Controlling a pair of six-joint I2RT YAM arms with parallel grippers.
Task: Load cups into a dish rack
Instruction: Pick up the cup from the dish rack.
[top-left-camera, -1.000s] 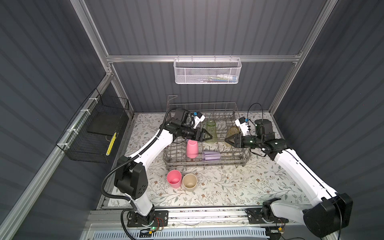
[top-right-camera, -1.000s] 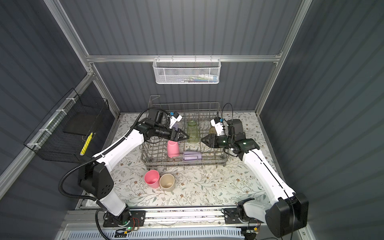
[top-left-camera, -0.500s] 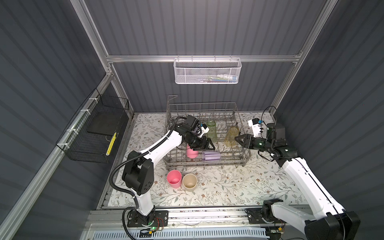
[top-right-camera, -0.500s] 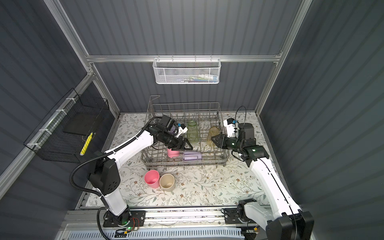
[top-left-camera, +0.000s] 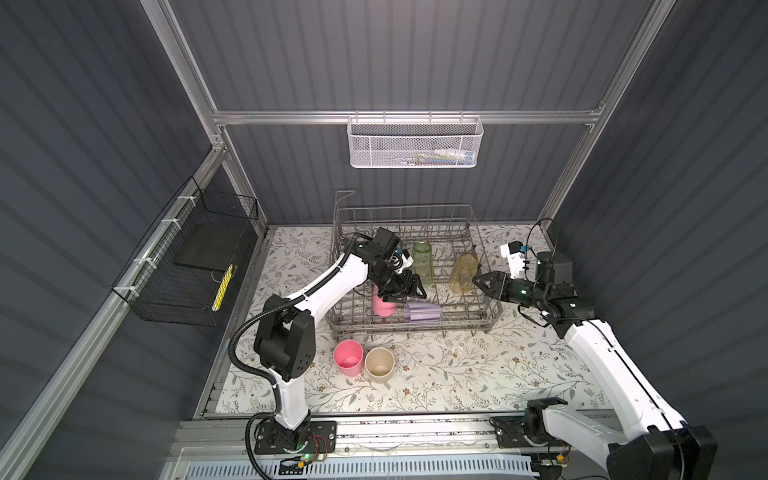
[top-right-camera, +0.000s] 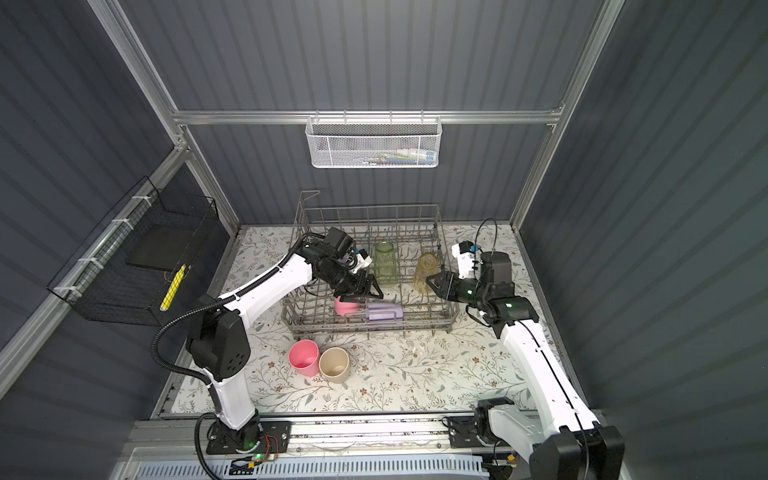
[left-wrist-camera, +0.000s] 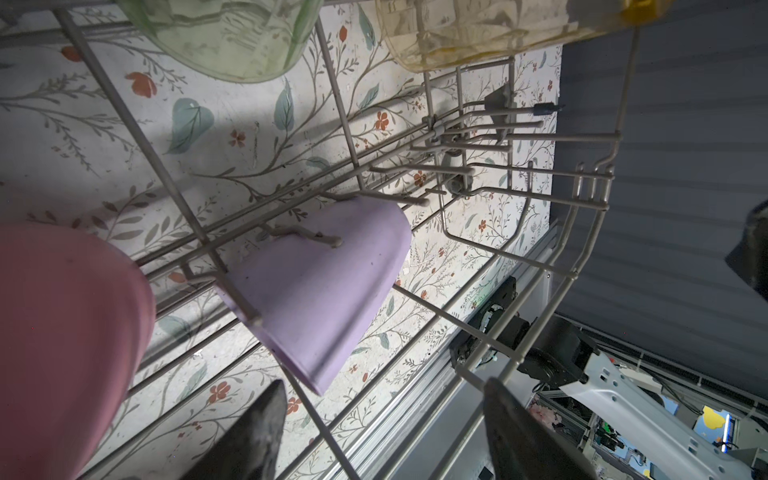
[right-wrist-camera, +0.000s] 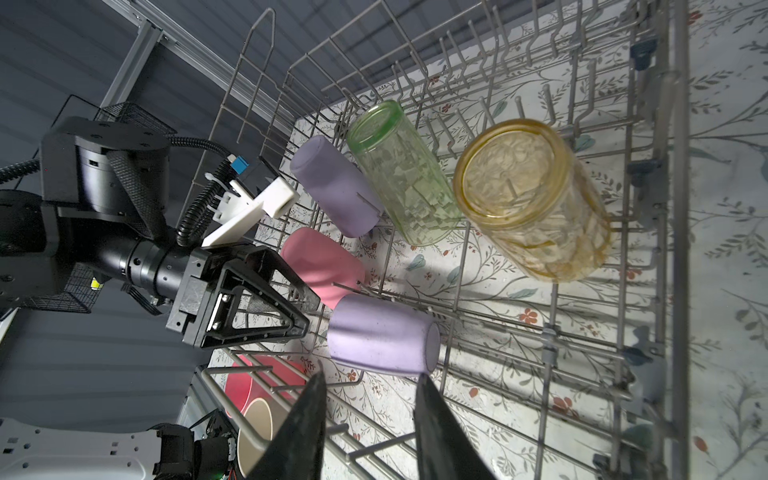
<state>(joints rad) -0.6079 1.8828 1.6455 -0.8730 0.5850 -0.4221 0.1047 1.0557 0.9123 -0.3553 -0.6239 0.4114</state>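
The grey wire dish rack (top-left-camera: 415, 328) (top-right-camera: 374, 328) holds a clear green glass (top-left-camera: 422, 257), a clear amber glass (top-left-camera: 462, 270), a pink cup (top-left-camera: 384, 306) and a lilac cup (top-left-camera: 424, 311) lying on its side. A second lilac cup (right-wrist-camera: 332, 187) shows in the right wrist view. On the table in front stand a pink cup (top-left-camera: 348, 357) and a beige cup (top-left-camera: 379, 363), mouths up. My left gripper (top-left-camera: 405, 289) (left-wrist-camera: 384, 384) hangs open and empty inside the rack, just above the pink and lilac cups. My right gripper (top-left-camera: 478, 282) (right-wrist-camera: 370, 378) is open and empty at the rack's right side, beside the amber glass.
A white mesh basket (top-left-camera: 413, 143) hangs on the back wall. A black wire basket (top-left-camera: 187, 266) hangs on the left wall. The rack's tall grid sides and upright tines surround my left gripper. The floral table top spreads in front of the rack.
My left gripper came down beside the green glass, over the pink and lilac cups. My right gripper backed off to the right from the amber glass.
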